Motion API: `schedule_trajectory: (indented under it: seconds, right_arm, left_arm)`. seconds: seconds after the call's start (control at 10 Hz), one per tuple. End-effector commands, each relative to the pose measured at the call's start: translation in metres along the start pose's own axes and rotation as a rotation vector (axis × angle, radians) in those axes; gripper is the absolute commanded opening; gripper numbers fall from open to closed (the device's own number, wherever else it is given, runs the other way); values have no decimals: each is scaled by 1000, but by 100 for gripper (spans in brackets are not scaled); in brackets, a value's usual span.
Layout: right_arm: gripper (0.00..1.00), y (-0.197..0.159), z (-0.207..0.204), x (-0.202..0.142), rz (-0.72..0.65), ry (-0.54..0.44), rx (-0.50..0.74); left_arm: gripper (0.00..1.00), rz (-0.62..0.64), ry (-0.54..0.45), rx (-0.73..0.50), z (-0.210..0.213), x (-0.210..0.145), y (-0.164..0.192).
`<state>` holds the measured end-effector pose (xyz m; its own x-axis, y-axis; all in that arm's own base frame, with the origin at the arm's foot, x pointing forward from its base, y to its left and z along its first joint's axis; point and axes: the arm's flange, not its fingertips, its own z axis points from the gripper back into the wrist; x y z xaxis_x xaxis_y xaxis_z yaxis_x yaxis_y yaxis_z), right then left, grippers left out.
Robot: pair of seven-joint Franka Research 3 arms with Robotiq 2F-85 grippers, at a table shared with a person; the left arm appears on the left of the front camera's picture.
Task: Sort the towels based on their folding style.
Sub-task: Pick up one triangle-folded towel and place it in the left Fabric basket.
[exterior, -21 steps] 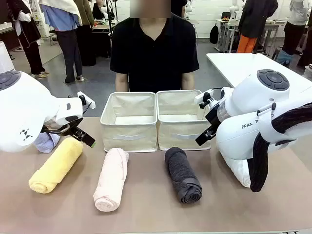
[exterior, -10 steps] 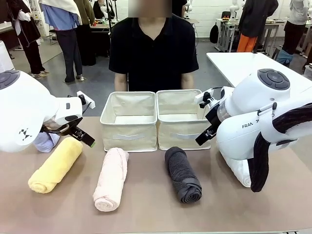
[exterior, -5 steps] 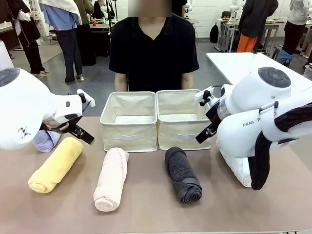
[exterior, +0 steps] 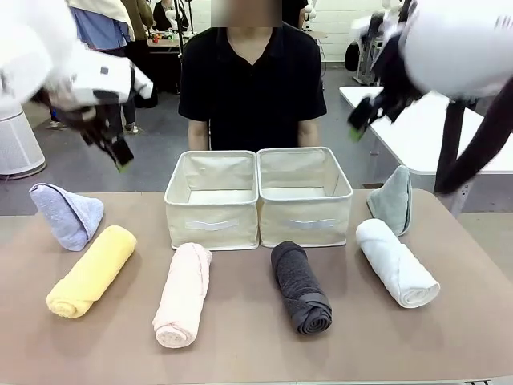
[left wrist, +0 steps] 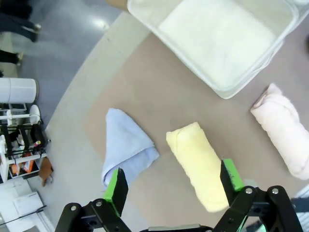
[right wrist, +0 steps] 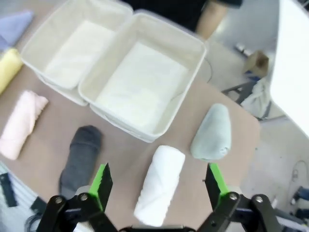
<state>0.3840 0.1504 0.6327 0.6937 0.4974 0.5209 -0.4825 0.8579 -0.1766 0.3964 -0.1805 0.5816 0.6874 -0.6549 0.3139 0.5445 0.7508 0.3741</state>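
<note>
- Towels (exterior: pixel 92 271): six lie on the desk (exterior: pixel 240 353), and none is held.
- The left fingers (left wrist: pixel 117 188) are spread wide with nothing between them. They hang high above the desk's left end.
- Below them, in the left wrist view, the yellow roll (left wrist: pixel 198 164) and the lavender-blue cone (left wrist: pixel 126 147) lie just beside each other. The cone is nearer the desk's far left edge.
- The right fingers (right wrist: pixel 102 183) are also wide apart and empty, high above the desk's right side.
- Below them lie the white roll (right wrist: pixel 159 186) and the grey-teal cone (right wrist: pixel 211 133), close together, with the cone farther back.
- The pale pink roll (exterior: pixel 184 293) and the dark grey roll (exterior: pixel 300 285) lie in the front row between the yellow and white rolls, each apart from its neighbours.
- Two beige bins, the left bin (exterior: pixel 212 200) and the right bin (exterior: pixel 303 196), stand touching side by side at mid-desk, just behind the pink and grey rolls.
- A person (exterior: pixel 252 80) in a black shirt stands at the far side, behind the bins.
</note>
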Motion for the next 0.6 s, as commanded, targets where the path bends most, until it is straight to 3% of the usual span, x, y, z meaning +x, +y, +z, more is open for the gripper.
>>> schedule_trajectory:
  seconds: [0.0,0.1,0.4,0.5]
  right_arm:
    - [100,16,27,16,-25,-20,-80]
    - [100,21,35,9,-9,-30,-100]
    - [100,25,11,-19,32,-9,-96]
    - [100,22,38,9,13,-23,-63]
  left_arm:
    - [100,35,-41,51,39,15,-5]
    - [100,50,-84,62,52,8,-5]
    - [100,85,-178,-59,71,-28,3]
    - [100,55,-108,25,76,5,4]
